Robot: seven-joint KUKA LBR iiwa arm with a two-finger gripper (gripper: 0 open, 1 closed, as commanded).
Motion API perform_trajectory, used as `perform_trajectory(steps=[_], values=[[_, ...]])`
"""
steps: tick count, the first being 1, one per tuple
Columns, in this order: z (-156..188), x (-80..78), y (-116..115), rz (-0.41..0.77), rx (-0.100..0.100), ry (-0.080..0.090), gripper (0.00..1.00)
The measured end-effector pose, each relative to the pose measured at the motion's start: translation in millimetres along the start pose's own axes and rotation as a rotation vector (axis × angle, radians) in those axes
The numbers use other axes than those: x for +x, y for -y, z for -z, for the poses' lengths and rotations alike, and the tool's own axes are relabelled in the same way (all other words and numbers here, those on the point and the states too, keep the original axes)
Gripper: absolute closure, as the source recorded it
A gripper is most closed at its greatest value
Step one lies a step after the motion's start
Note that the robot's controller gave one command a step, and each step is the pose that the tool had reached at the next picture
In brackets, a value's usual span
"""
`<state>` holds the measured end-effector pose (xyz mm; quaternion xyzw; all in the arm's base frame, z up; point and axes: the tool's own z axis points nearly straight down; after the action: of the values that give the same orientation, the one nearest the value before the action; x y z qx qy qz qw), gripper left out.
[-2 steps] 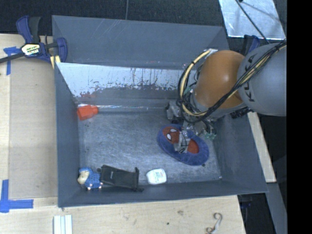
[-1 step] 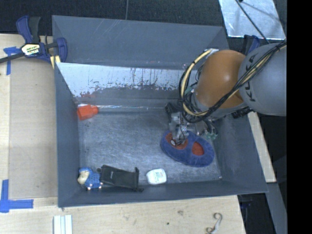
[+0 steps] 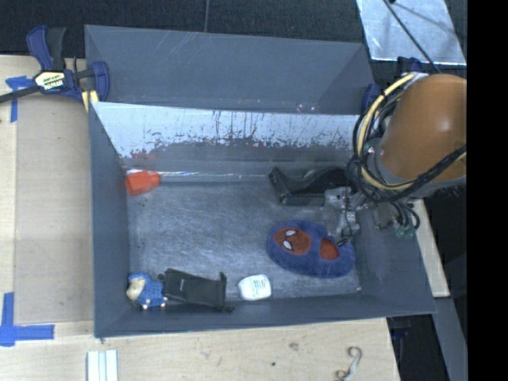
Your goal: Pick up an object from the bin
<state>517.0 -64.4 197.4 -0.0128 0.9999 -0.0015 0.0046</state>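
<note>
1. The gripper (image 3: 344, 228) hangs low at the right side of the bin (image 3: 238, 137), just over the right end of a blue plush piece with a red spider-mask face (image 3: 305, 254); I cannot tell from here whether it is open or closed, and I see nothing I could call held.
2. The blue plush lies on the floor right of centre, toward the front wall; most of it spreads to the left of the gripper, with its right end beneath; an orange-red spot (image 3: 328, 251) sits there, part of the plush or separate, I cannot say.
3. I judge the step in hand to be the descent and closing on that right end; I would come straight down and bite deep enough to gather a fold, since soft stuff gives and slips.
4. I would keep off the near right wall, and off the black object (image 3: 300, 186) just behind, toward the back wall.
5. The white lump (image 3: 254, 286), the black block (image 3: 194, 289) and the orange cap (image 3: 143, 182) lie well apart; no concern.
</note>
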Motion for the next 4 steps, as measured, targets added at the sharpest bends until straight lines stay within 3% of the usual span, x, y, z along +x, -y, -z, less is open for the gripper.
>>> perform_trajectory(steps=[1,2,3,4], values=[[-4.6,-0.2,-2.2,0.003,-0.002,-0.006,0.0],[-129.2,6.0,-28.6,-0.003,-0.002,-0.002,0.0],[-123.0,4.7,-27.6,-0.003,-0.001,0.0,1.0],[-122.8,22.6,65.5,0.538,-0.011,0.017,1.0]])
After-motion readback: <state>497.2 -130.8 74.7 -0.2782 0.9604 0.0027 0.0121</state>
